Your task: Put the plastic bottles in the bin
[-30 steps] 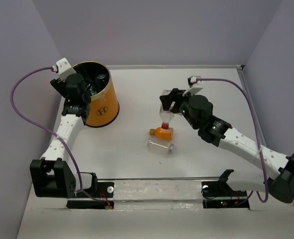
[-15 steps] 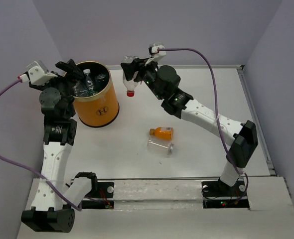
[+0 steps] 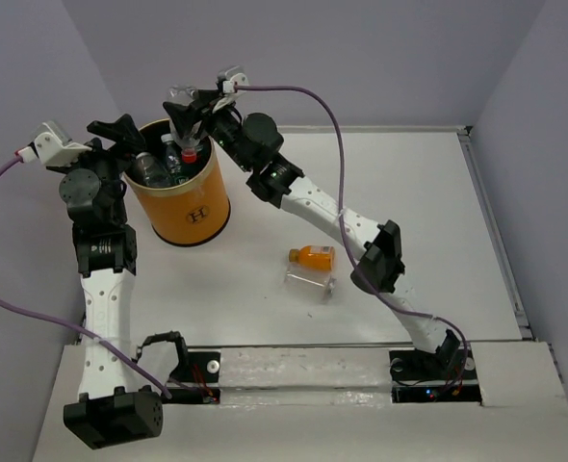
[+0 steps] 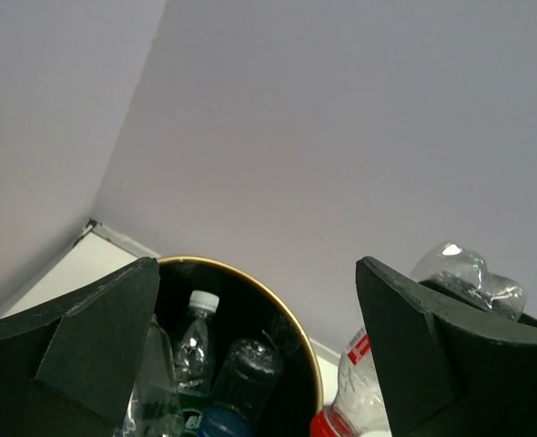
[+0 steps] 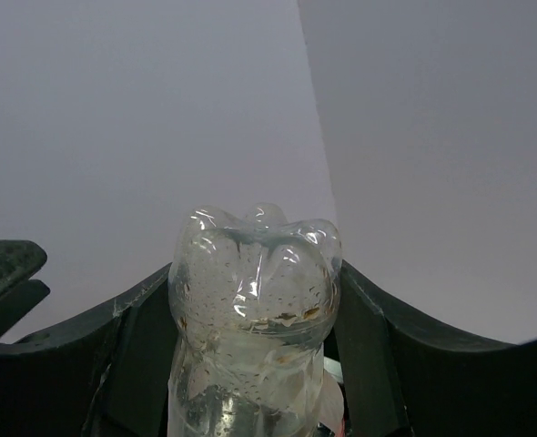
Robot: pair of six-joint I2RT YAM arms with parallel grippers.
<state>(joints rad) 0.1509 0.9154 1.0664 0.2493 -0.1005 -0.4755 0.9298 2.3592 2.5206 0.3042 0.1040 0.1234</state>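
- Bottle, red-capped, hangs cap-down over the bin, near its far rim, pinched in your right tool.
- Your left tool: spread, just outside the left rim.
- Orange bottle, clear bottle: on the worktop, well off its edges.

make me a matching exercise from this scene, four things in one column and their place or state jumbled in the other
Things
1. orange bottle
2. red-capped bottle
3. left gripper
4. bin

Place or state
a. open, beside the bin's rim
b. lying on the table
c. gripped cap-down over the bin
d. has several bottles inside

Pairs: 1-b, 2-c, 3-a, 4-d
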